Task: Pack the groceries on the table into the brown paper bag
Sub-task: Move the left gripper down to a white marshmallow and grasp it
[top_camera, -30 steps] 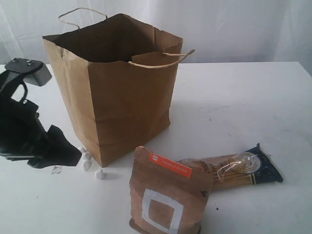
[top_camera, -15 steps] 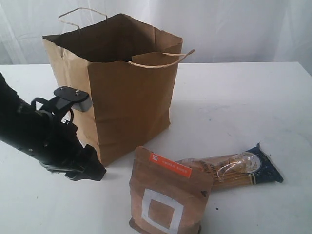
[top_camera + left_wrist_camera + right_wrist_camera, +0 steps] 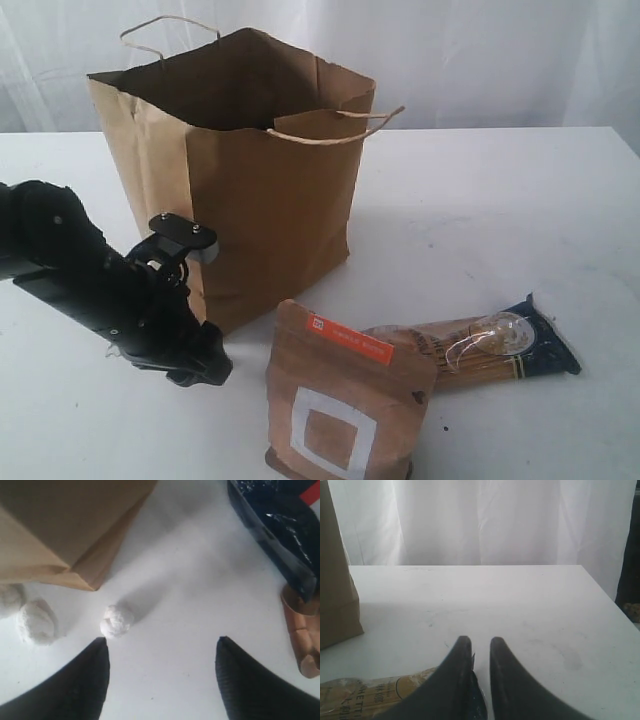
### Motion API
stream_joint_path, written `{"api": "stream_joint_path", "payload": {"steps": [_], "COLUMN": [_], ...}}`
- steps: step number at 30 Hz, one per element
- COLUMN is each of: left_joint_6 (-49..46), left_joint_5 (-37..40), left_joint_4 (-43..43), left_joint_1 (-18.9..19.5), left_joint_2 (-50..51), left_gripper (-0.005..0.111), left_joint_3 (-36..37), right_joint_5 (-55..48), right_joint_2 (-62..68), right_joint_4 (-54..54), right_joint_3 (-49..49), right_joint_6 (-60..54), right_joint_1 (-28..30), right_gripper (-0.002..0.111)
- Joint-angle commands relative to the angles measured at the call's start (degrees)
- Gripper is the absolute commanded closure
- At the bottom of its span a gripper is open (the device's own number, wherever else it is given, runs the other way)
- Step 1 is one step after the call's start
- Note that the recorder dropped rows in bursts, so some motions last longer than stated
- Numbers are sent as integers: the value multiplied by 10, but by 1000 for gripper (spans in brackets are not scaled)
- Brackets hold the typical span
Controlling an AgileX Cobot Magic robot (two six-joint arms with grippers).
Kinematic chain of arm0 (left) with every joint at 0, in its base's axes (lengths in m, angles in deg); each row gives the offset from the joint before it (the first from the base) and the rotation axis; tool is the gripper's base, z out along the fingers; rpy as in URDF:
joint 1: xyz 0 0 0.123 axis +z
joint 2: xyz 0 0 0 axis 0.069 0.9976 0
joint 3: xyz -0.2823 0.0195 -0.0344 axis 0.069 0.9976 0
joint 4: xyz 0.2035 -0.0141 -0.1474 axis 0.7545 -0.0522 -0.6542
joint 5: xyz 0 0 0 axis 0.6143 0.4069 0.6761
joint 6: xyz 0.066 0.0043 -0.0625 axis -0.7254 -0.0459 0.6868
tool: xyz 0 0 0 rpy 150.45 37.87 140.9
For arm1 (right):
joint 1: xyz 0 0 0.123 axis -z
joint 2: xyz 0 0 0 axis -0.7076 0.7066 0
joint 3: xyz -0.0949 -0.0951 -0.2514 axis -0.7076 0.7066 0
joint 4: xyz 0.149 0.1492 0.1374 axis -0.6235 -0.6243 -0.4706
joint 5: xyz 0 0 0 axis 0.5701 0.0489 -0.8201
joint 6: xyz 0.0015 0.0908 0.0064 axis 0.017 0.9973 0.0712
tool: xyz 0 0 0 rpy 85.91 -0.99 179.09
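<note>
Spanning the whole scene, the white table (image 3: 500, 200) carries everything else. The bag (image 3: 260, 200) stands upright at the far left-centre with its mouth open; one cord handle (image 3: 335, 125) droops over the right rim and the other rises at the far side.

The left arm (image 3: 90, 290) reaches in low from the left and lies just beside the bag's near left corner. Its head is close above the tabletop.

The pouch (image 3: 340, 405) stands upright at the near edge, right of the arm and apart from the bag, with its white square facing the camera. The spaghetti pack (image 3: 470, 350) lies flat just to the right of the pouch and a little behind it. Its blue end points right.

The left gripper (image 3: 162, 641) is spread wide with nothing between its fingers, only bare table. The right gripper (image 3: 480, 640) is out of the exterior view. Its wrist camera shows the fingers drawn almost together, a thin slit between them, holding nothing, above the pack's blue end.

A white lump (image 3: 117, 621) sits just off one left fingertip, near the bag's corner. A second lump (image 3: 36, 622) lies beside it, against the bag's base.
</note>
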Motion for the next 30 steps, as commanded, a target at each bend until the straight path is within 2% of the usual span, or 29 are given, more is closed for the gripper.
{"api": "stream_joint_path", "payload": {"steps": [1, 7, 13, 17, 23, 30], "left_joint_6": [-7, -11, -11, -11, -10, -9], "left_joint_5": [-23, -54, -54, -50, -21, 11], "left_joint_4": [-9, -9, -9, -9, -9, -9], "left_joint_1": [-4, -4, -4, -4, -4, -4], "left_joint_2": [16, 35, 49, 53, 53, 41], "left_gripper": [42, 42, 45, 56, 89, 88], "left_joint_3": [2, 2, 2, 2, 2, 1], "right_joint_5": [8, 8, 8, 8, 8, 8], "right_joint_2": [-3, -3, -3, -3, -3, -3], "right_joint_4": [-1, -1, -1, -1, -1, -1], "right_joint_3": [3, 3, 3, 3, 3, 3], "right_joint_6": [-3, -3, -3, -3, -3, -3], "right_joint_1": [2, 2, 2, 2, 2, 2], "right_gripper": [94, 94, 94, 94, 94, 94]}}
